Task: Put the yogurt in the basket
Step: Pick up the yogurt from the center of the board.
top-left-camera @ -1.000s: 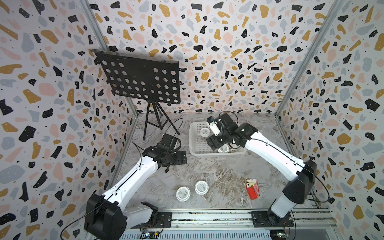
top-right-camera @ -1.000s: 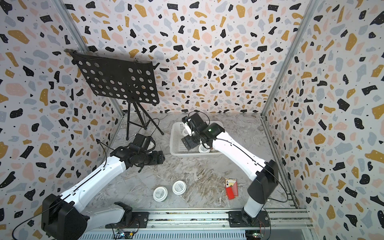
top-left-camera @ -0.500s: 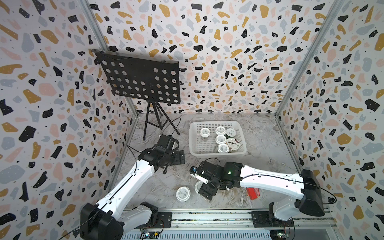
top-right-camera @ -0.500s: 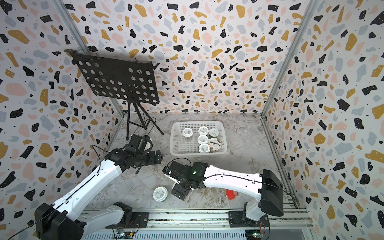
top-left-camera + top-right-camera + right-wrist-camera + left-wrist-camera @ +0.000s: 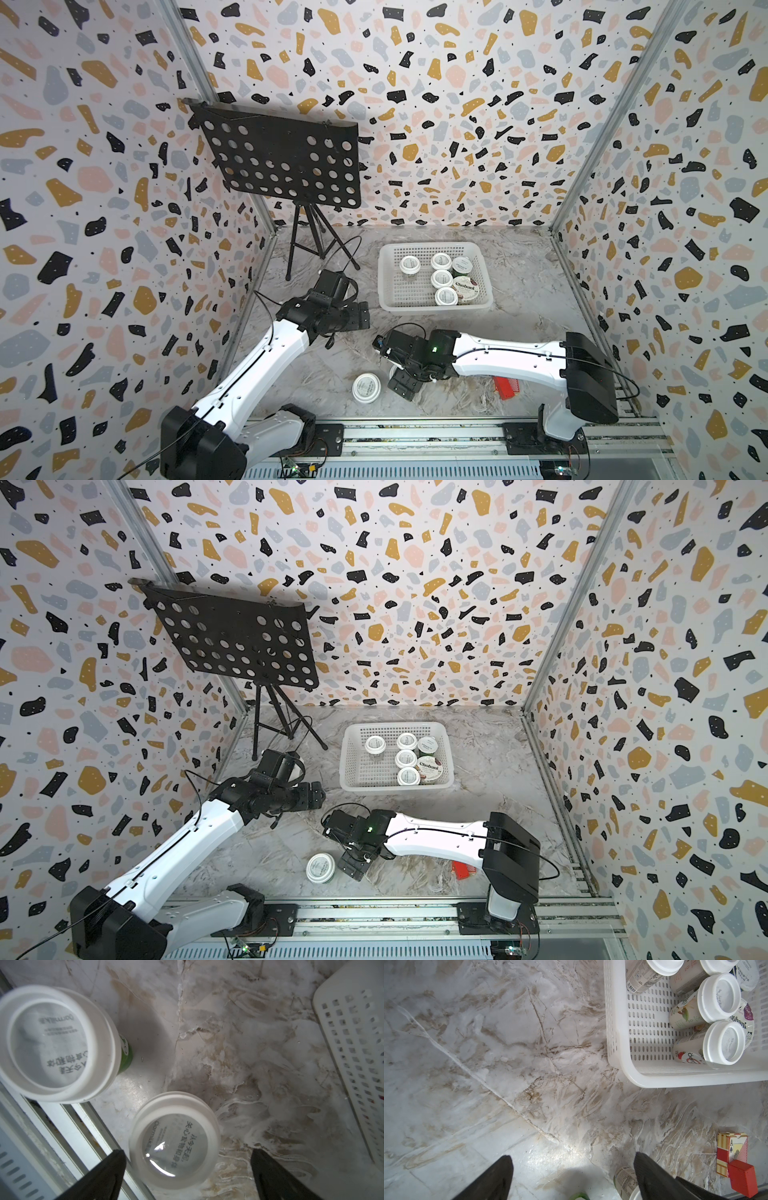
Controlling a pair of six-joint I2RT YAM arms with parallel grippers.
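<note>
My right gripper (image 5: 187,1151), wide open, straddles a yogurt cup (image 5: 174,1142) near the basket (image 5: 432,306) for pickup; left gripper (image 5: 572,1155) open, empty.

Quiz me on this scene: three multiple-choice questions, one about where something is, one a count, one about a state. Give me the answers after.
1. Where is the red playing-card box?
A. on a shelf
B. on the table, outside the basket
C. in a drawer

2. How many yogurt cups sit in the basket?
A. two
B. six
C. nine

3. How does the right gripper stand?
A. open
B. shut on a spoon
C. shut on a lifted lid

Answers:
1 B: it lies on the marble, apart from the basket.
2 B: both top views show four white-lidded ones, a green cup and a Chobani cup.
3 A: the right wrist view shows its fingers wide apart over a white-lidded cup standing on the table.
</note>
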